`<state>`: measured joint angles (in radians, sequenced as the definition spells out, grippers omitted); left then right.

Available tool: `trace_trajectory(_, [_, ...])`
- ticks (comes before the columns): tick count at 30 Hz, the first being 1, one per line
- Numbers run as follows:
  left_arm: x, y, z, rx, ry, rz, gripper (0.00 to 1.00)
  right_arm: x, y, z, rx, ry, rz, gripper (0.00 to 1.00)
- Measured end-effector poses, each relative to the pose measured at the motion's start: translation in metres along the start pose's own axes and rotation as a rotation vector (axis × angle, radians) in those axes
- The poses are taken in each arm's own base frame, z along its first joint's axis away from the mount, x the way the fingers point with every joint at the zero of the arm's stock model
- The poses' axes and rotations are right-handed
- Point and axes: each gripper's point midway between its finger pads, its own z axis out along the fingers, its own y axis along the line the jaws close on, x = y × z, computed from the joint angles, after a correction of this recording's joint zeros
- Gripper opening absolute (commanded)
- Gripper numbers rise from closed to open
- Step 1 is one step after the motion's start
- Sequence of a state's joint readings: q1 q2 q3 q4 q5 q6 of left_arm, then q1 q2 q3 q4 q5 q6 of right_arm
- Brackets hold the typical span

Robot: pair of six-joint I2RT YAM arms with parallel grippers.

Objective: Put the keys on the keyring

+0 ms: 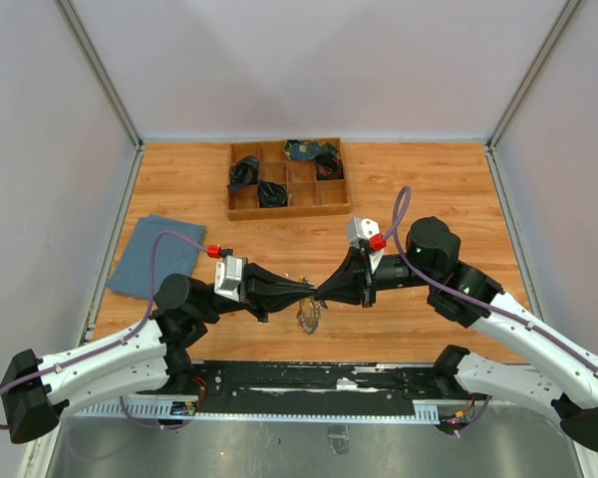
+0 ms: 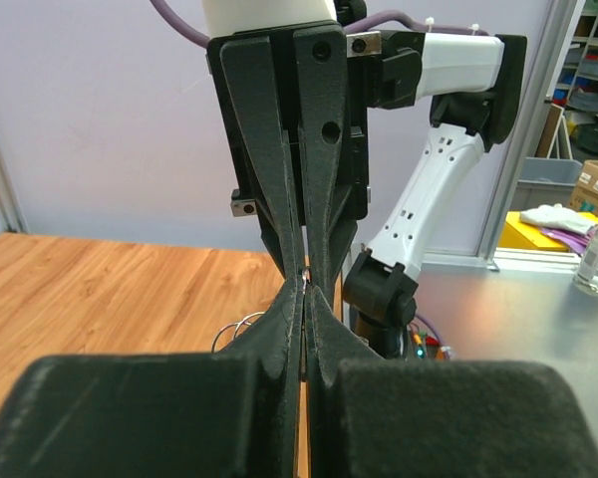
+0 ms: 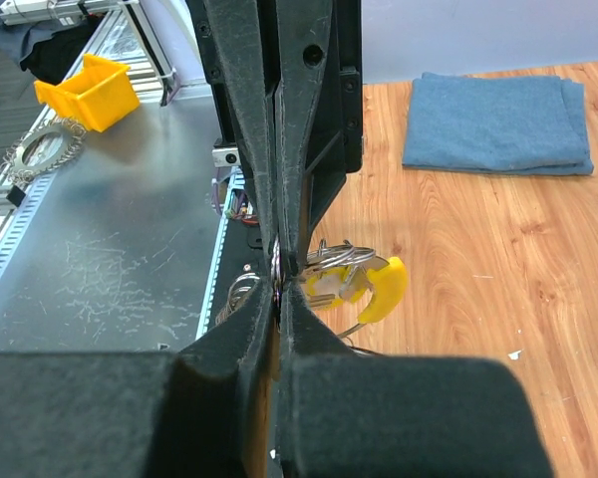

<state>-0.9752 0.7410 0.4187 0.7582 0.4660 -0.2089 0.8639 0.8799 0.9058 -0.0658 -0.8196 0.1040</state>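
Both grippers meet tip to tip above the table's near middle. My left gripper (image 1: 308, 290) (image 2: 304, 291) is shut, with a thin metal edge of the keyring (image 3: 276, 261) pinched at its fingertips. Facing it, my right gripper (image 1: 325, 293) (image 3: 279, 291) is shut on the same silvery loop. The ring's curved yellow piece (image 3: 387, 287) sticks out to the right of the jaws. The keys (image 1: 309, 317) (image 3: 337, 281) hang in a bunch just below the joined tips. Thin wire loops (image 2: 231, 329) show left of my left fingers.
A wooden compartment tray (image 1: 285, 211) with dark items stands at the back middle. A folded blue cloth (image 1: 154, 257) (image 3: 498, 124) lies at the left. A yellow bin (image 3: 85, 92) sits on the metal bench beyond the table's near edge.
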Motion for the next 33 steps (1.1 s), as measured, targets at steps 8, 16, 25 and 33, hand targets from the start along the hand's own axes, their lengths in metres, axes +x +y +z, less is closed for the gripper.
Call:
trace_trajectory(8, [0.001,0.001,0.0,-0.01,0.002,-0.004,0.17,0.0,-0.002,-0.004,0.029,0.05,-0.017,0.0])
trace_trajectory(16, [-0.013,0.002,-0.002,-0.027,0.004,0.03,0.37,-0.001,-0.014,-0.025,0.125,0.255,-0.064,0.0])
trace_trajectory(25, [-0.008,0.015,0.002,-0.079,0.068,0.06,0.47,0.027,-0.022,-0.04,0.203,0.637,-0.12,0.0])
trace_trajectory(33, [0.022,0.024,0.004,-0.09,0.17,0.049,0.51,0.045,-0.034,-0.052,0.27,0.852,-0.128,0.0])
